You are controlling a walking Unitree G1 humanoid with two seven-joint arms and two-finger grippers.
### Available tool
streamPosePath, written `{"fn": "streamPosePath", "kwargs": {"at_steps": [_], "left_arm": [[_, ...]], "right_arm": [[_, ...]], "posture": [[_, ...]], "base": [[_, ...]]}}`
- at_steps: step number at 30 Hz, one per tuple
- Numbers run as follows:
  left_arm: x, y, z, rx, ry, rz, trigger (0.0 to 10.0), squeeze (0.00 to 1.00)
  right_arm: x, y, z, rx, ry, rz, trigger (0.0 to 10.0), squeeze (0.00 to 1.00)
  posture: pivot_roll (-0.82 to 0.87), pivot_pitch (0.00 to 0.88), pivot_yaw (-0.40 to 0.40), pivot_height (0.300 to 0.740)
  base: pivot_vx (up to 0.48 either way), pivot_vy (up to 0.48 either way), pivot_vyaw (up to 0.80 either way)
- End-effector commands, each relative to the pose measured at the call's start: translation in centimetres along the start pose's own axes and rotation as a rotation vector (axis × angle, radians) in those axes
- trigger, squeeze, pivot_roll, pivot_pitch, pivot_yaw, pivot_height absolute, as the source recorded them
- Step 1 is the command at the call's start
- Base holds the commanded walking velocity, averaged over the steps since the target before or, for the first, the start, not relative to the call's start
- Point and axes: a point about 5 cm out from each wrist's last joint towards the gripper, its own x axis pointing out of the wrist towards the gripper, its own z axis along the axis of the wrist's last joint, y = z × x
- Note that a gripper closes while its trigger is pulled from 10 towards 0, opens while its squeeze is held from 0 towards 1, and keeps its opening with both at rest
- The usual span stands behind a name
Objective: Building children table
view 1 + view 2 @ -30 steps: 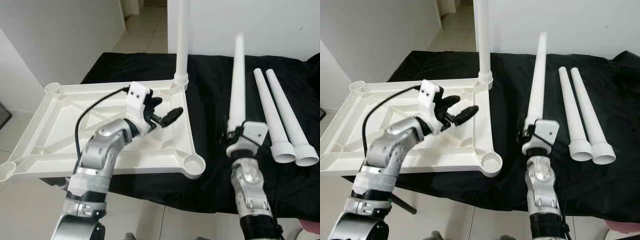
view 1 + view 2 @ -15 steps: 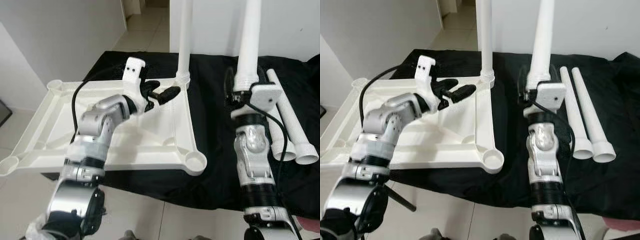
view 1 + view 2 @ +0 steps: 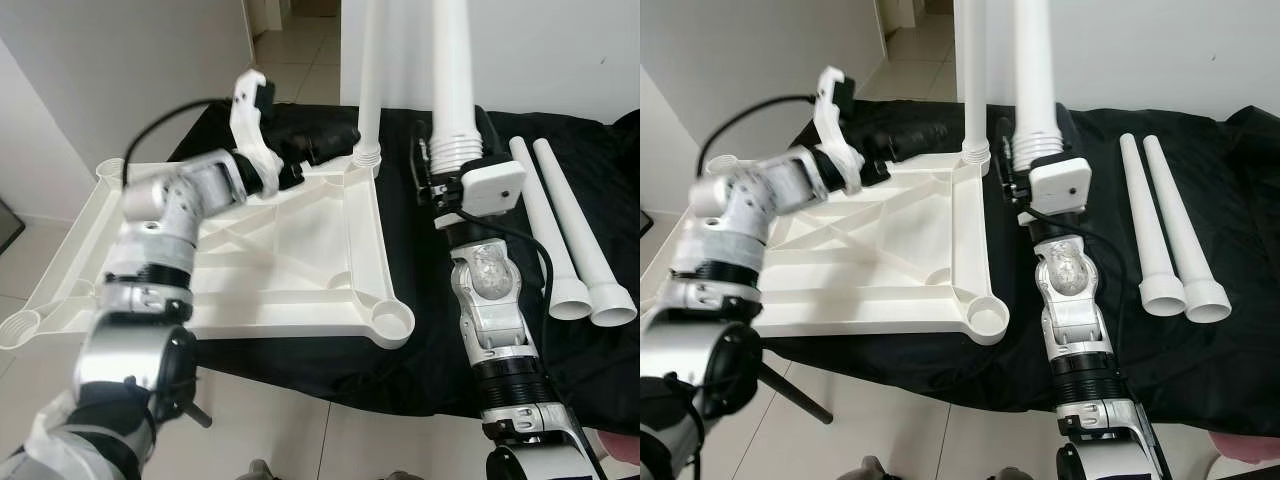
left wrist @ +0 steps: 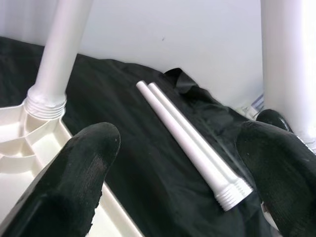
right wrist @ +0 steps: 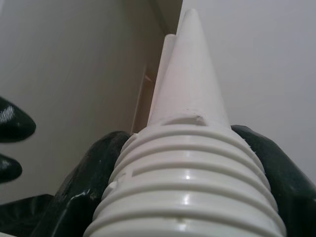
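**Right arm holding a leg at a slant, left gripper open by the fitted leg**

I see the white tabletop (image 3: 250, 260) lying upside down, partly on the black cloth (image 3: 420, 330), ribs up, round sockets at its corners. One leg (image 3: 372, 70) already stands upright in the far right corner socket, threaded collar seated at the rim.

Right gripper (image 3: 452, 160) is clamped on a second leg (image 3: 452, 60), near its threaded end. That leg is held at a forward slant, tapered end up and out of frame. It sits over the cloth just beside the tabletop's right edge, close to the fitted leg but apart from it. From the right wrist view the black fingers (image 5: 84, 187) hug both sides of the threaded collar (image 5: 187, 192); the grip looks firm.

Left gripper (image 3: 325, 145) is up over the far edge of the tabletop, fingers spread wide, nothing between them. It points toward the base of the fitted leg, near but not touching. The left wrist view shows both fingertips (image 4: 84, 163) apart with the fitted leg's collar (image 4: 45, 101) off to one side.

Two spare legs (image 3: 560, 225) lie side by side on the cloth at far right, touching each other, threaded ends toward me.

The near right corner socket (image 3: 390, 322) is open.
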Motion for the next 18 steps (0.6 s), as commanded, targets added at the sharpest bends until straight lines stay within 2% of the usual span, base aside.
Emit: {"fn": "streamPosePath", "kwargs": {"at_steps": [1,6,10,12,17,18], "left_arm": [[-0.5,-1.3,-0.1,-0.003,0.020,-0.334,10.0,0.00],[-0.5,-0.9,0.0,-0.005,0.052,-0.339,10.0,0.00],[-0.5,-0.9,0.7,-0.053,0.051,-0.363,10.0,0.00],[-0.6,-0.7,1.5,-0.111,0.016,-0.376,10.0,0.00],[-0.6,-0.6,1.8,-0.129,0.002,-0.382,10.0,0.00],[-0.9,-0.7,2.3,-0.153,-0.017,-0.409,10.0,0.00]], "right_arm": [[0.7,0.5,1.2,-0.003,-0.072,0.028,10.0,0.00],[0.7,1.0,1.7,-0.012,-0.101,0.072,10.0,0.00],[0.6,1.6,2.0,-0.015,-0.117,0.120,10.0,0.00],[0.2,2.3,1.9,-0.010,-0.109,0.164,10.0,0.00],[0.0,2.4,1.8,-0.009,-0.104,0.176,10.0,0.00],[-0.3,2.7,1.5,-0.002,-0.089,0.191,10.0,0.00]], "posture": [[-0.07,0.000,0.079,0.740],[-0.06,0.000,0.081,0.740],[-0.06,0.000,0.080,0.740],[-0.06,0.000,0.084,0.740],[-0.07,0.000,0.085,0.740],[-0.06,0.000,0.084,0.740]], "base": [[0.000,0.000,0.00],[0.000,0.000,0.00],[0.000,0.000,0.00],[0.000,0.000,0.00],[0.000,0.000,0.00],[0.000,0.000,0.00]]}}
